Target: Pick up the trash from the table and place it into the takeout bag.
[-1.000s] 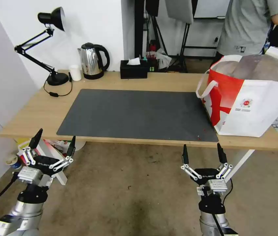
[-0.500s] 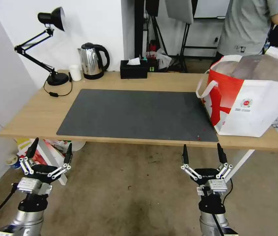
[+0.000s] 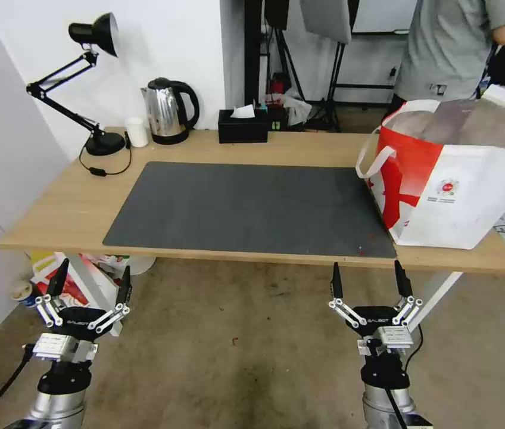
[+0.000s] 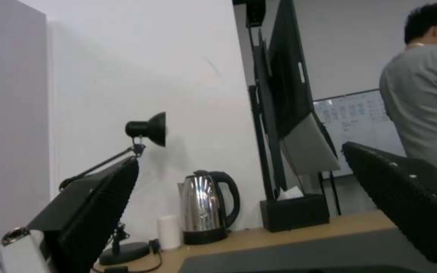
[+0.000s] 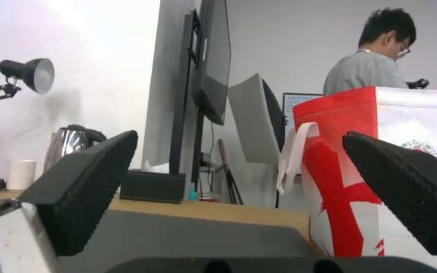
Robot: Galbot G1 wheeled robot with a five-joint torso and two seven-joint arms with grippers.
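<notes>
The long light-wood table [image 3: 74, 196] carries a large dark grey mat [image 3: 246, 205]. The takeout bag [image 3: 461, 196], white with a red panel and strap handles, stands open at the table's right end and also appears in the right wrist view [image 5: 380, 151]. The trash is out of view. Both grippers hang below and in front of the table's front edge, fingers pointing up. My left gripper [image 3: 93, 275] [image 4: 241, 153] is open and holds nothing. My right gripper [image 3: 366, 280] [image 5: 239, 134] is open too, just left of the bag's near corner.
Along the back edge stand a black desk lamp [image 3: 94, 36], a small white cup [image 3: 137, 131], a steel kettle [image 3: 169, 110] and a black tissue box [image 3: 242, 126]. Colourful clutter [image 3: 74, 286] lies on the floor beside the white table leg [image 3: 100, 292] near my left gripper.
My left gripper has sunk lower and straightened from a tilt to upright. The right gripper, the bag and the table have not moved.
</notes>
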